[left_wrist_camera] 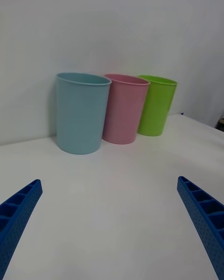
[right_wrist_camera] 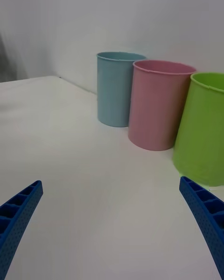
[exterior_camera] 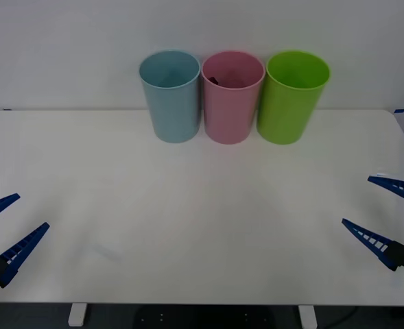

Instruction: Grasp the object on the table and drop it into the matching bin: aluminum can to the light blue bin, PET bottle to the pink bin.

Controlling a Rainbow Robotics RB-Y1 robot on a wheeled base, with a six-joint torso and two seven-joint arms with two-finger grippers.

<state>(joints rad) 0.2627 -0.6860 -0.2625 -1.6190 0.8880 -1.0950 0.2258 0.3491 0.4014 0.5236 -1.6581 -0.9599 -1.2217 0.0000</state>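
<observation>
Front view: found the three bins in a tight row at 12 o'clock on the bench (exterior_camera: 202, 205), with the light blue bin (exterior_camera: 173, 106) toward 11, the pink bin (exterior_camera: 230, 110) in the middle and a lime green bin (exterior_camera: 289, 103) toward 1, neighbours touching or nearly so. Made out a dark shape (exterior_camera: 213, 79) inside the pink bin, just under its rim on the 8 o'clock side. Judged it likely the black cap of the PET bottle, already lying in the matching bin; could not tell more of it. Placed the left tool (exterior_camera: 32, 211) at 8 o'clock and the right tool (exterior_camera: 357, 200) at 4 o'clock, both spread wide, holding nothing, well apart from the bins.

Right wrist view: looked across bare bench to the same row, lime green nearest, pink next, light blue beyond. Saw both blue ribbed fingers splayed far apart with nothing between.

Left wrist view: met light blue nearest, then pink, then lime green. Saw the fingers equally wide and empty.

Judged the bottle light, thin-walled and slick, apt to buckle or squirt out under a hard pinch. Would have taken it across the lower body at the dark band. Noted the tall, close-set bin walls as the one thing barring any reach inside.
</observation>
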